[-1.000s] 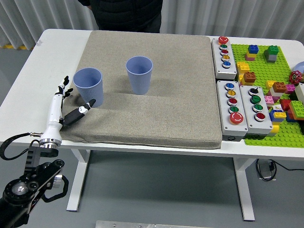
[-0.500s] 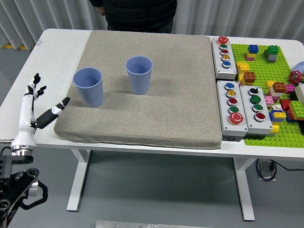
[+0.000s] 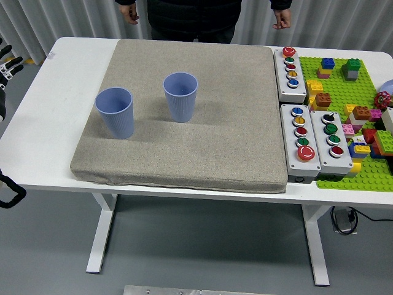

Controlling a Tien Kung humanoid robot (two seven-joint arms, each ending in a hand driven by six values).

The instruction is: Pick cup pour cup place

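2 blue cups, the left cup (image 3: pixel 115 112) and the right cup (image 3: pixel 180 96), are standing upright and apart on the grey mat (image 3: pixel 190 147) covering the table (image 3: pixel 37 117). The left hand (image 3: pixel 5 70) is showing only at the picture's left edge; whether it is open or closed cannot be told.

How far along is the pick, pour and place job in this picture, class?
Judged from how things lie, the cups may already be set down: both stand upright and apart on the grey mat, the left cup and the right cup. Nothing is in hand; the left hand is at the picture's left edge, off the table, holding nothing. Whether pouring happened cannot be told.
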